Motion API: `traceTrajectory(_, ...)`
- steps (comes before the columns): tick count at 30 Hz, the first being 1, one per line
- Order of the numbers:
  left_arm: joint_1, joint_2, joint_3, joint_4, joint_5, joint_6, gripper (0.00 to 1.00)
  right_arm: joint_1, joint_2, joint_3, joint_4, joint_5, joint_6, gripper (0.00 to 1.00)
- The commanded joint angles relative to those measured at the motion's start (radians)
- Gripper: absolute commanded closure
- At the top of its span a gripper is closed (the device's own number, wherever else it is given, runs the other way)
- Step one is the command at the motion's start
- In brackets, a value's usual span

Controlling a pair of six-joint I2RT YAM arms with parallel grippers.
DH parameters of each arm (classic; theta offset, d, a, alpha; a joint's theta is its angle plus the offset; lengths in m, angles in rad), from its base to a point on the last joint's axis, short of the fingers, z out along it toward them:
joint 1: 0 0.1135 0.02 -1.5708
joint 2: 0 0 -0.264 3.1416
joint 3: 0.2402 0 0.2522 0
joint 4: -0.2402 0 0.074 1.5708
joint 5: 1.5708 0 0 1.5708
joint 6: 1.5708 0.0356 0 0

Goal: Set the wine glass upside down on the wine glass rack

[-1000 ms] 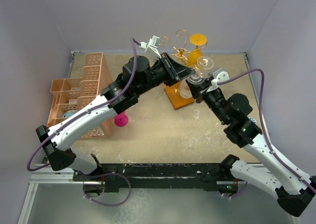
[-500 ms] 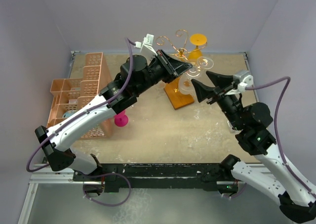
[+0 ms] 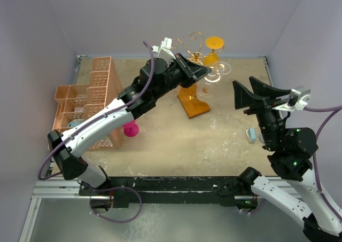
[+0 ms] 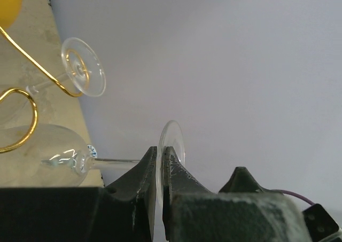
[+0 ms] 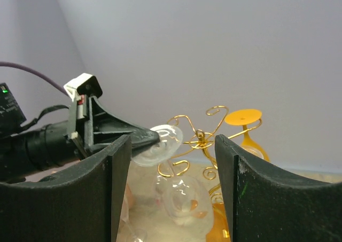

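My left gripper (image 3: 202, 71) is shut on the round foot of a clear wine glass (image 4: 175, 138), pinching it edge-on between its fingers (image 4: 140, 172). The glass hangs foot-up, with its bowl (image 5: 184, 199) low beside a gold curl of the wine glass rack (image 3: 194, 54). Whether stem and wire touch I cannot tell. The rack's orange-brown base (image 3: 193, 102) lies under it. A second clear glass (image 4: 83, 73) and an orange glass (image 5: 243, 116) hang on the rack. My right gripper (image 3: 242, 82) stands open to the right of the rack, with nothing between its fingers (image 5: 107, 194).
An orange lattice crate (image 3: 91, 100) stands at the left of the table, with a pink object (image 3: 131, 129) beside it. A small pale blue item (image 3: 251, 134) lies on the table under my right arm. Walls close in at the back and on both sides.
My right gripper has opened, let go of the glass stem and drawn back to the right, away from the rack. The left gripper still pinches the glass foot and has barely shifted.
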Motion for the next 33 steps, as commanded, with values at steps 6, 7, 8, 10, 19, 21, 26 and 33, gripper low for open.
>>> traceTrajectory(6,0.033,0.068,0.049,0.089,0.019,-0.034,1.00,0.001,0.032,-0.024,0.066,0.065,0.032,0.35)
traceTrajectory(7,0.033,0.073,0.051,0.091,-0.001,-0.037,1.00,0.003,0.032,-0.029,0.070,0.064,0.034,0.35)
traceTrajectory(8,0.033,0.076,0.055,0.091,-0.015,-0.035,1.00,0.003,0.032,-0.034,0.073,0.061,0.036,0.35)
traceTrajectory(10,0.036,0.091,0.071,0.073,-0.049,-0.026,1.00,0.001,0.033,-0.037,0.078,0.060,0.041,0.35)
traceTrajectory(19,0.066,0.134,0.126,0.038,-0.143,-0.003,1.00,0.002,0.046,-0.063,0.092,0.045,0.050,0.35)
traceTrajectory(21,0.074,0.140,0.125,0.036,-0.147,-0.007,1.00,0.002,0.050,-0.066,0.100,0.041,0.050,0.35)
traceTrajectory(26,0.095,0.153,0.122,0.037,-0.146,-0.019,1.00,0.003,0.056,-0.072,0.107,0.036,0.052,0.35)
traceTrajectory(33,0.110,0.145,0.108,0.039,-0.153,-0.020,1.00,0.002,0.048,-0.082,0.112,0.028,0.058,0.35)
